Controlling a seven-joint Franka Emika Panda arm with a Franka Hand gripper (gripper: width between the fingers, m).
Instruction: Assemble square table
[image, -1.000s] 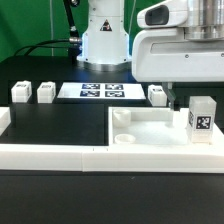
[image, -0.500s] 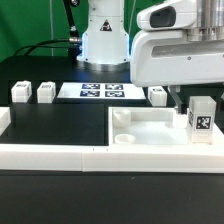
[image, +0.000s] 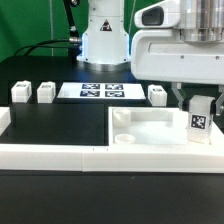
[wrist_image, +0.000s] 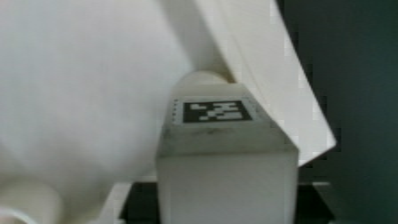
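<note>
The square tabletop (image: 150, 130), a white slab with a raised rim, lies at the exterior view's right. One white tagged leg (image: 200, 120) stands upright on its right end. My gripper (image: 198, 102) comes down from above, and its dark fingers (image: 181, 98) press against both sides of the leg's top. In the wrist view the leg (wrist_image: 217, 150) fills the middle, with a dark pad (wrist_image: 150, 203) tight against each side, and the tabletop (wrist_image: 71, 90) lies beyond it. Three more legs lie on the black table (image: 20, 92) (image: 46, 92) (image: 157, 94).
The marker board (image: 100, 91) lies flat at the back centre, in front of the arm's base (image: 103, 40). A long low white border wall (image: 50, 156) runs along the front and turns up at the far left (image: 4, 120).
The two fingers have come together onto the leg: the left finger moved right and the right finger came into view. The hand and the leg have turned.
</note>
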